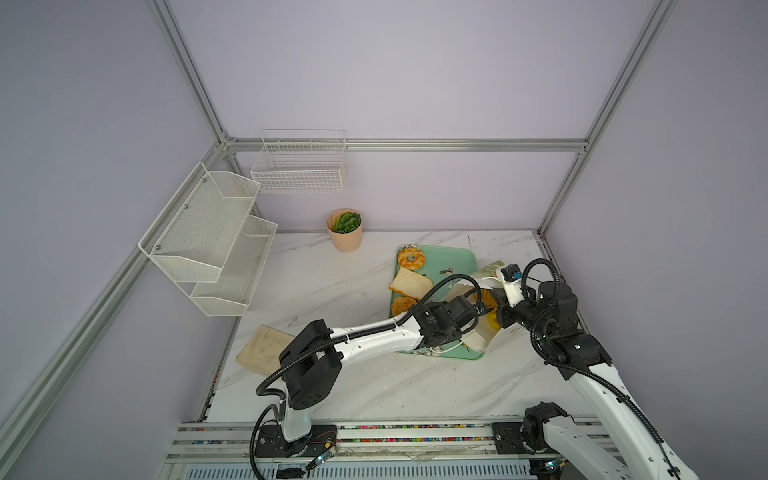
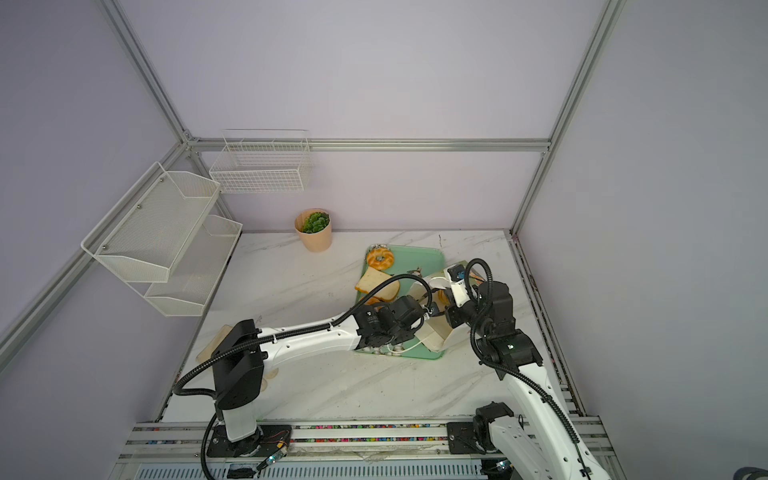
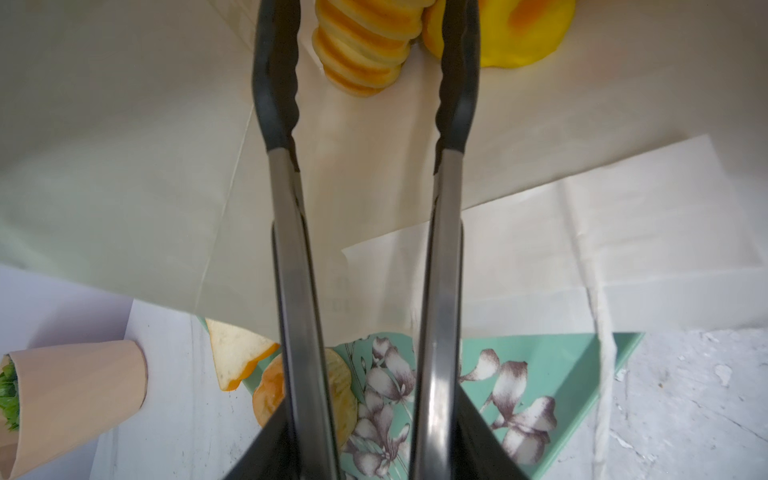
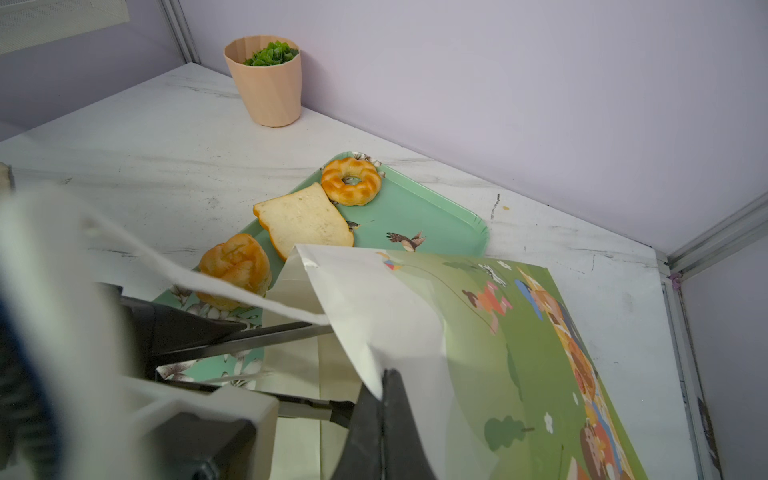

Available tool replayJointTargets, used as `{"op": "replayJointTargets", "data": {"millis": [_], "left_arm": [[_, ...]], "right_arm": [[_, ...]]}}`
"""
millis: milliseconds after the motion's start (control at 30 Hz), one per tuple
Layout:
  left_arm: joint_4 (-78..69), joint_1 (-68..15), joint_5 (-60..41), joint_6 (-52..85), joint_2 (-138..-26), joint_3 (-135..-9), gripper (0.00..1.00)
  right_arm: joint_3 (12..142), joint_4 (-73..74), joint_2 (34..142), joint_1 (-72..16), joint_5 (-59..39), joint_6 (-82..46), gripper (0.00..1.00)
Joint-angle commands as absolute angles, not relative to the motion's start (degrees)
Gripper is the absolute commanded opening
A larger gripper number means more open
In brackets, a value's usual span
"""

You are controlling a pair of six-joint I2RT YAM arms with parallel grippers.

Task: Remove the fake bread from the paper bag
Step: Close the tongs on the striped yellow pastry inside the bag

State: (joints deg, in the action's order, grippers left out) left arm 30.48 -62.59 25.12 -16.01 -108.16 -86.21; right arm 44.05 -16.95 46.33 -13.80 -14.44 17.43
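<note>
Inside the paper bag (image 4: 415, 316) lying on the tray (image 4: 440, 220) – right gripper (image 4: 384, 409) clenched on its rim, left gripper's (image 3: 368, 54) tongs parted, empty – ridged loaf (image 3: 361, 45) looks light, squashy, glossy; grip mid-body.

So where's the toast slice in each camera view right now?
Top views: toast slice on the green tray's left side.
Left wrist: corner under the paper bag.
Right wrist: centre.
Landmark: ring donut next to it.

Lab test cell: aluminium frame (image 1: 195, 79), plain lilac walls.
</note>
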Motion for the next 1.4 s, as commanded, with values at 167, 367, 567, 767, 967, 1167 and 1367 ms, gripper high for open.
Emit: {"op": "replayJointTargets", "data": {"millis": [167,367,567,767,967,1167,1367], "left_arm": [[26.7,-62.1,27.3,-19.6,-112.6,-95.1,0.47],[26.6,-62.1,27.2,-19.3,-114.9,-96.8,0.48],[26.2,-62.1,27.2,-19.1,-115.5,-96.9,0.48],[24.7,-61.9,26.8,-18.5,-115.7,-96.5,0.47],[22.1,-61.4,24.6,-17.2,-115.3,-96.0,0.48],[22.0,-60.5,22.6,-17.5,-117.3,-97.4,0.47],[22.2,-60.1,21.7,-16.5,-118.0,-97.8,0.39]], "right_arm": [[45.1,-15.7,46.4,-13.8,-16.4,17.8,0.0],[45.1,-15.8,46.3,-13.9,-16.9,17.8,0.0],[45.1,-15.6,46.4,-13.9,-17.0,17.8,0.0],[45.4,-16.0,46.6,-13.8,-17.1,17.7,0.0],[45.8,-16.3,46.7,-13.9,-17.3,17.5,0.0],[45.6,-15.9,46.7,-13.9,-17.6,17.3,0.0],[45.7,-15.8,46.7,-13.9,-17.5,16.8,0.0]]}}
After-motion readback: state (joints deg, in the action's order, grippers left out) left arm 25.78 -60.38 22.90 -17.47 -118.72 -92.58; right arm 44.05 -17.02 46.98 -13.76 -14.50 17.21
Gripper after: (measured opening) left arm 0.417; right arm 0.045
